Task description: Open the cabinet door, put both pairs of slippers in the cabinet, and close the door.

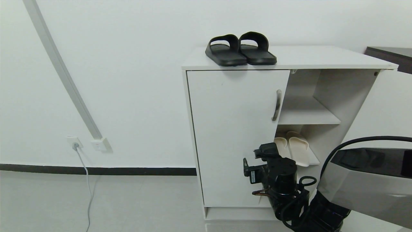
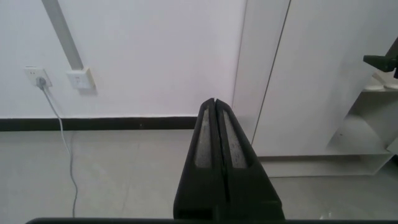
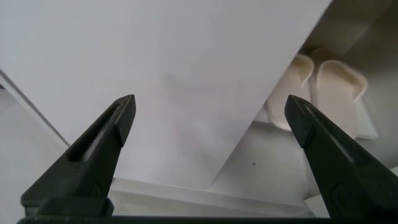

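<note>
1. Right gripper (image 1: 259,161) is closest, down at 5 o'clock in the head view. Its fingers are spread wide with nothing between them, just in front of the free edge of the shut left door (image 1: 235,135). There's a tiny white sticker (image 1: 252,176) on its wrist, print too small to read.
2. Left gripper (image 2: 214,115) has its fingers pressed together and holds nothing. It points at the spot where floor meets wall beside the cabinet.
3. Cabinet (image 1: 322,56) is white and sits right of centre. The right door (image 1: 386,106) is swung open at 3 o'clock, and the shut one carries a curved metal handle (image 1: 276,105).
4. Cream slippers (image 1: 292,146) lie side by side on the lower shelf in the open half, under another shelf (image 1: 305,117).
5. Black slippers (image 1: 240,49) sit on the cabinet top at 12 o'clock, touching each other, at the front edge above the shut door.
6. Room stuff: plain white wall, black skirting (image 1: 96,169), pale grey floor (image 1: 145,203).
7. At 8 o'clock a wall socket (image 1: 74,142) has a grey cable (image 1: 88,180) dropping to the floor, with a second plate (image 1: 99,144) beside it. Grey trunking (image 1: 61,67) runs up diagonally to 11 o'clock.
8. Dark furniture top (image 1: 391,54) shows at 2 o'clock.
</note>
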Robot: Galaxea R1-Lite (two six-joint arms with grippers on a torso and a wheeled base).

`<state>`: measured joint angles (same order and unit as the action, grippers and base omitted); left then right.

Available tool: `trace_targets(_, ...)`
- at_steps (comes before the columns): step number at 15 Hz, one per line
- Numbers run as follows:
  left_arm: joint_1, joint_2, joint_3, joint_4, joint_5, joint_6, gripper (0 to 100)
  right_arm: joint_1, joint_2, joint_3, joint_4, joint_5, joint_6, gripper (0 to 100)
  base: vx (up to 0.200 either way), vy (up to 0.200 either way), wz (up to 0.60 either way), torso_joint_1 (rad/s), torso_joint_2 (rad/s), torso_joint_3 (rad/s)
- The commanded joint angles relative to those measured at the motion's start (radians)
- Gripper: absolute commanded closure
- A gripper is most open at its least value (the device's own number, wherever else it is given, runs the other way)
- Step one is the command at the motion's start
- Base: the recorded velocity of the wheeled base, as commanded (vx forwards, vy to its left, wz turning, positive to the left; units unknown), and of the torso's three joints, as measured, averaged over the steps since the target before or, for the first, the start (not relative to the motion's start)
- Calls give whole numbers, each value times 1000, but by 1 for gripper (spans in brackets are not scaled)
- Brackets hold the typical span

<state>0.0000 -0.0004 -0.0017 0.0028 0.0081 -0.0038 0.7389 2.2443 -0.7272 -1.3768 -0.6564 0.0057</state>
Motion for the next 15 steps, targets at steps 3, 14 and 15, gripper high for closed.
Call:
trace_targets(3, 0, 0, 0, 0, 0, -1, 100, -6, 1, 2, -1, 0, 0, 0, 0, 0, 0, 93, -435, -349)
trace_targets(14, 0, 0, 0, 0, 0, -1, 100, -24, -9, 6, -1, 0, 0, 0, 0, 0, 0, 154, -478, -329)
trace_targets(15, 0, 0, 0, 0, 0, -1, 100, -24, -9, 6, 1, 0, 0, 0, 0, 0, 0, 193, -500, -315)
